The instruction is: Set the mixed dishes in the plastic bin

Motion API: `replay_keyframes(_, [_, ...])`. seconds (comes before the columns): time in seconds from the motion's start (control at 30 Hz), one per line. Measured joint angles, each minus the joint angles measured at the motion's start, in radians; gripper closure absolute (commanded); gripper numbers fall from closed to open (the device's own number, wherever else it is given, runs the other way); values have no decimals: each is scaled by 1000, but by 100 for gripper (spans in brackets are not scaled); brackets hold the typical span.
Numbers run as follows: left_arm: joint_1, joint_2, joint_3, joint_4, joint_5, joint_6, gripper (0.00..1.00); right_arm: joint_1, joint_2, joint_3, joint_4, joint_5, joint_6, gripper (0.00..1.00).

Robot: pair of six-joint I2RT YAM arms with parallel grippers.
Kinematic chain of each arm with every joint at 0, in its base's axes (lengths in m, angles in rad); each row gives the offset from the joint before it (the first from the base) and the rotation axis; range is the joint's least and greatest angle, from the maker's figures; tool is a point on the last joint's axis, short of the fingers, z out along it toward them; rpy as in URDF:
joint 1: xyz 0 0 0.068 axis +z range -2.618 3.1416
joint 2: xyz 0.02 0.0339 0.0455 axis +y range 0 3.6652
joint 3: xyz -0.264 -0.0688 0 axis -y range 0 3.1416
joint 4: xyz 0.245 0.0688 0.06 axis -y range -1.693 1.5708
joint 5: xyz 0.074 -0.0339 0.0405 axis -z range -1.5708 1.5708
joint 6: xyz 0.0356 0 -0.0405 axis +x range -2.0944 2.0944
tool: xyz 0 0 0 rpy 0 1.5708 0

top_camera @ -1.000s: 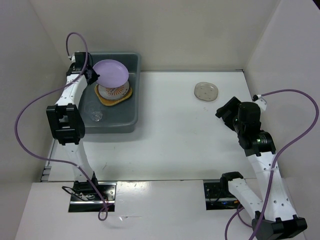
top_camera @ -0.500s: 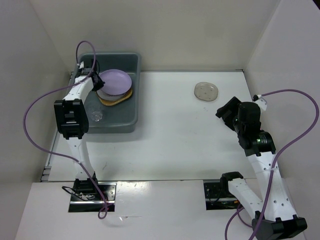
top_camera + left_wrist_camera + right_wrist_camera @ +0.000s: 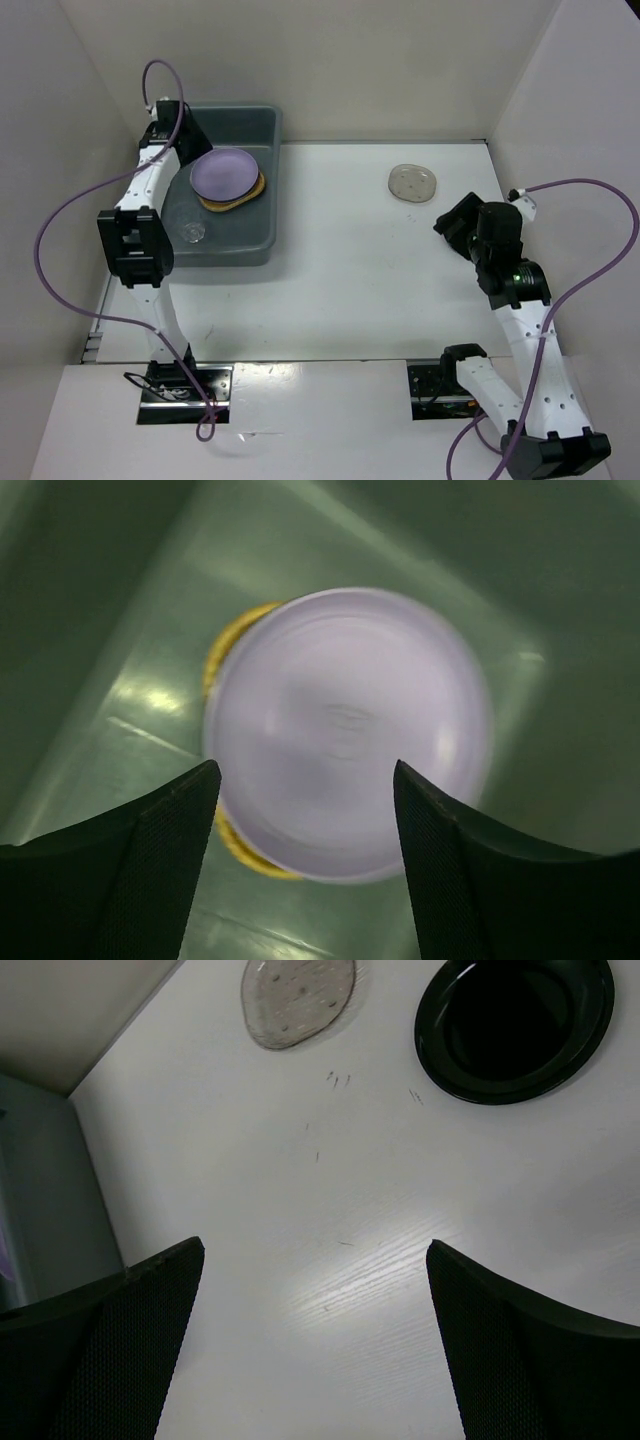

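Hovering over the plastic bin (image 3: 240,107) at far left, the left tool (image 3: 305,770) stands spread wide and grips nothing. The lavender plate (image 3: 225,172) lies apparently flat and face-up just beneath it on the tan woven plate (image 3: 222,652), stacked so the dishes nest and leave floor for the small glass cup (image 3: 192,232) nearer us. Being round, the plate has no long axis, while the bin's runs near to far. Over on the right, the translucent dish (image 3: 411,182) and black dish (image 3: 515,1025) wait on the counter (image 3: 340,260), and the right tool (image 3: 315,1250) hangs above it wide open and empty, seemingly ready for them.
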Motion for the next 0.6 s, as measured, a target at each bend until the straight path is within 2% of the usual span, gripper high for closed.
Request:
replay_keyframes(0.13, [-85, -105, 31, 11, 77, 27, 20, -71, 87, 6, 21, -35, 2, 3])
replay_keyframes(0.27, [-298, -218, 6, 78, 164, 38, 20, -126, 231, 32, 61, -71, -1, 7])
replay_keyframes(0.37, [-463, -269, -69, 162, 232, 31, 20, -153, 315, 57, 87, -84, -14, 35])
replay_keyframes(0.4, [-504, -274, -98, 183, 254, 28, 20, -161, 336, 67, 97, -86, -18, 48])
replay_keyframes(0.53, [-589, -226, -184, 237, 296, 0, 20, -180, 423, 108, 150, -92, -26, 77])
replay_keyframes(0.6, [-611, -168, -198, 251, 294, -14, 20, -183, 480, 137, 169, -94, -27, 84])
